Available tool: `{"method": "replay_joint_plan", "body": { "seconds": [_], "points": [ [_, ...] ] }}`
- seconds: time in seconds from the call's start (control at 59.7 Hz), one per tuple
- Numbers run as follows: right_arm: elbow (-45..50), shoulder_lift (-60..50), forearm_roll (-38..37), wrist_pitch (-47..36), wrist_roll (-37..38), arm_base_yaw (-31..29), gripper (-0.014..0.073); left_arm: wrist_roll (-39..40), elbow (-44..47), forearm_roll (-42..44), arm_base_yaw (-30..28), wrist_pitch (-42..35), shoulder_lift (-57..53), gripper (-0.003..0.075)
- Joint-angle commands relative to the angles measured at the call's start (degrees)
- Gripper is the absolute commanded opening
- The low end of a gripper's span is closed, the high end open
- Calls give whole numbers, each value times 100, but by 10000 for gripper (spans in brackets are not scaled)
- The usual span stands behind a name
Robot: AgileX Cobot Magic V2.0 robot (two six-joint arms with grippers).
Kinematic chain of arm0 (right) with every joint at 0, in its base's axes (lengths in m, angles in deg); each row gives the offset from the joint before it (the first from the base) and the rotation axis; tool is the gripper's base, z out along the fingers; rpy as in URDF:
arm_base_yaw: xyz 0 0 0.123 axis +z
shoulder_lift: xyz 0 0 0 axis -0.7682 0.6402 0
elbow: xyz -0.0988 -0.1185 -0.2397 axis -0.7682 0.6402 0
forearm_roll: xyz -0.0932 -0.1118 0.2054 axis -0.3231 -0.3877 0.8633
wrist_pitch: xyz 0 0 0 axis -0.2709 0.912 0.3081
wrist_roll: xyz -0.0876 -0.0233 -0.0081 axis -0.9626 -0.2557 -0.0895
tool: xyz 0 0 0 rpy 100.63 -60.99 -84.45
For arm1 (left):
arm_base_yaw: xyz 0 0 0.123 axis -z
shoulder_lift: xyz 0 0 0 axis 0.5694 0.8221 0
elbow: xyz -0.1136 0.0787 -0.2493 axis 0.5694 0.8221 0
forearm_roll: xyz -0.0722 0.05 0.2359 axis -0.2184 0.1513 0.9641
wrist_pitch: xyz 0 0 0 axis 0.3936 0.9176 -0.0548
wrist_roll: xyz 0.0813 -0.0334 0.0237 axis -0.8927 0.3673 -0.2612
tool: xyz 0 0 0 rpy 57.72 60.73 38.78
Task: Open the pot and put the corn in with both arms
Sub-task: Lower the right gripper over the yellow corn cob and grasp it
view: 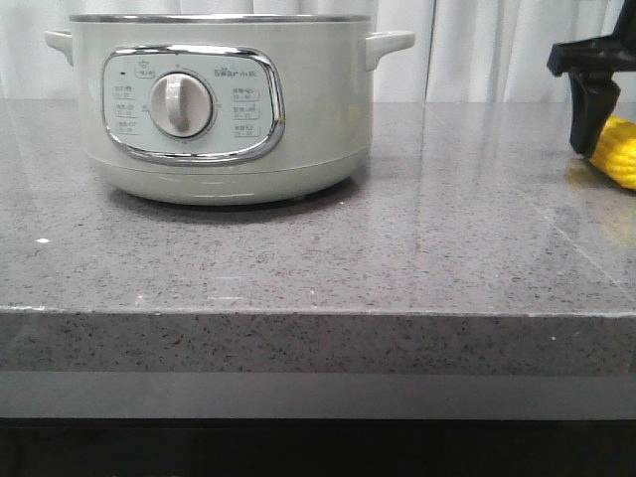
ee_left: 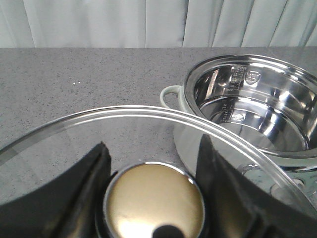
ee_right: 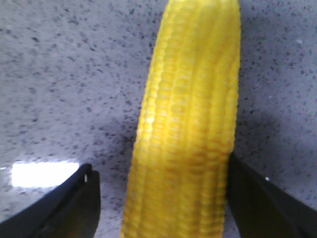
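Speckled grey stone counter (view: pixel 417 258) fills the scene, pale curtains (view: pixel 497 45) hanging behind it. On the left half sits the pot (view: pixel 224 109), a big round cream-green cooker with a small handle on each side, a chrome rim and a chrome-framed panel with a round dial (view: pixel 181 105) facing the camera. From the left wrist camera its mouth is uncovered: the polished steel bowl (ee_left: pixel 257 106) gleams, and nothing lies in the part that shows.

Beside it, the left gripper (ee_left: pixel 153 198) has its black fingers (ee_left: pixel 91 173) set on either side of the brass-coloured knob (ee_left: pixel 154 201) of a clear glass lid (ee_left: pixel 124 129), the lid's steel-edged rim curving just short of the pot's near handle. The fingers look pressed against the knob.

Over at the far right edge of the front view, the corn (view: pixel 618 151) is down on the counter, well apart from the pot, a bright yellow cob with neat rows of kernels. The right gripper (ee_right: pixel 158 198) straddles it with its jaws spread: one finger touches the cob's side, the other stands clear of it. The cob's long axis runs straight out ahead, away from the wrist, lying flat along the stone.
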Motion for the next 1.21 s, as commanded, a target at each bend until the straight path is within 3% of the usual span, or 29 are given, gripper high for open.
{"method": "replay_joint_plan", "body": {
  "seconds": [0.0, 0.218, 0.385, 0.469, 0.737, 1.19],
  "points": [
    [-187, -171, -33, -253, -33, -40, 543, -7, -221, -46, -16, -866, -42, 260],
    [-188, -57, -33, -125, -35, -40, 519, -7, -221, -21, -16, -875, -42, 260],
    [-188, -56, -55, -2, -40, -40, 344, -7, -221, -21, -16, -875, -42, 260],
    [-201, -90, -61, 40, -40, -40, 301, -7, -221, -21, -16, -875, -42, 260],
    [-201, -726, -55, 92, -150, 88, 300, -7, -221, -21, -16, -875, -42, 260],
    [-332, -2400, 80, -30, -493, 1084, 300, -7, -221, -21, -16, -887, -42, 260]
  ]
}}
